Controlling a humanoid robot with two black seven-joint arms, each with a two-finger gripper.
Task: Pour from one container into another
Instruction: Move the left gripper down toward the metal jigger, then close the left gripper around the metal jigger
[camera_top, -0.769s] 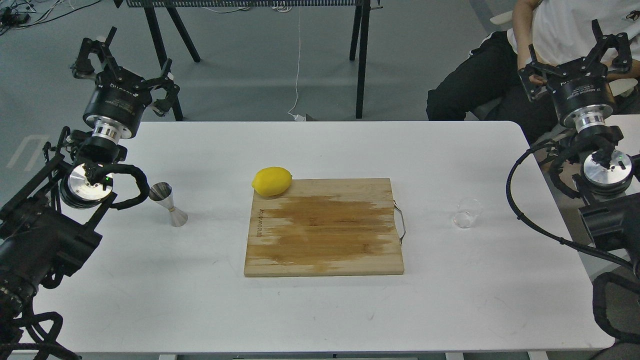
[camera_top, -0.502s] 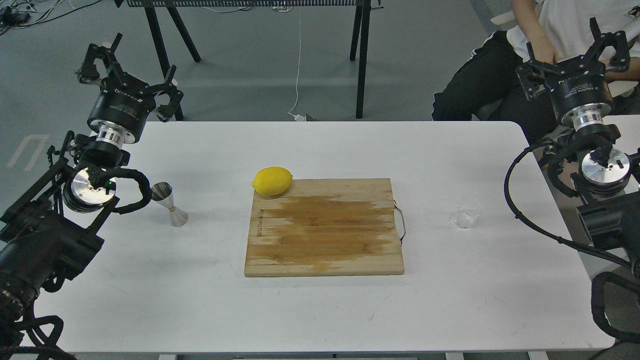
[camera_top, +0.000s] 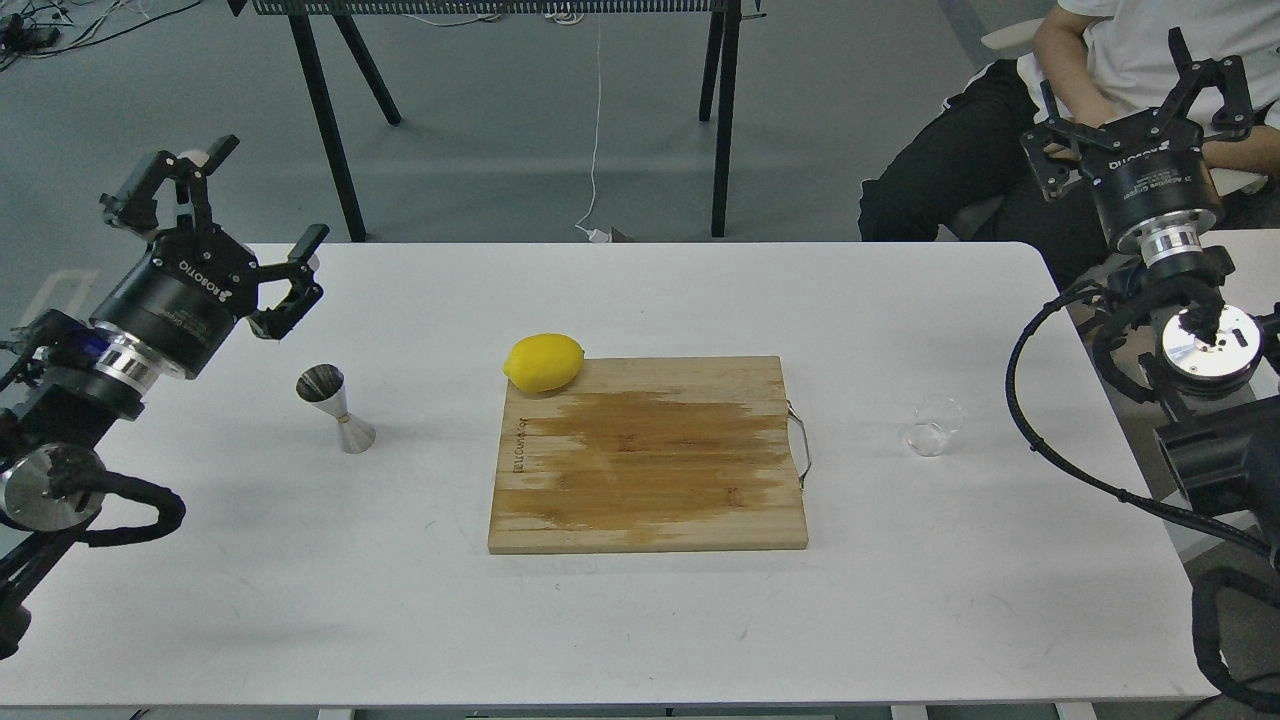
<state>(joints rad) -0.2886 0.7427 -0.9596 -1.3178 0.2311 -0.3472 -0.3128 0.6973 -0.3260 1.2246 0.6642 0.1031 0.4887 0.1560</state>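
While both our grippers hang wide and empty, the glass cup (camera_top: 932, 427) stands right of the cutting board (camera_top: 648, 456), nearer our right gripper (camera_top: 1138, 95). The jigger (camera_top: 335, 407) stands left of the board, just beside our left gripper (camera_top: 222, 215).

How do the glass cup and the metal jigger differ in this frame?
The glass cup is clear and short and round; the jigger is shiny steel, hourglass-shaped and taller. The cup stands right of the cutting board, the jigger left of it. Both stand upright on the white table, with neither end effector touching them.
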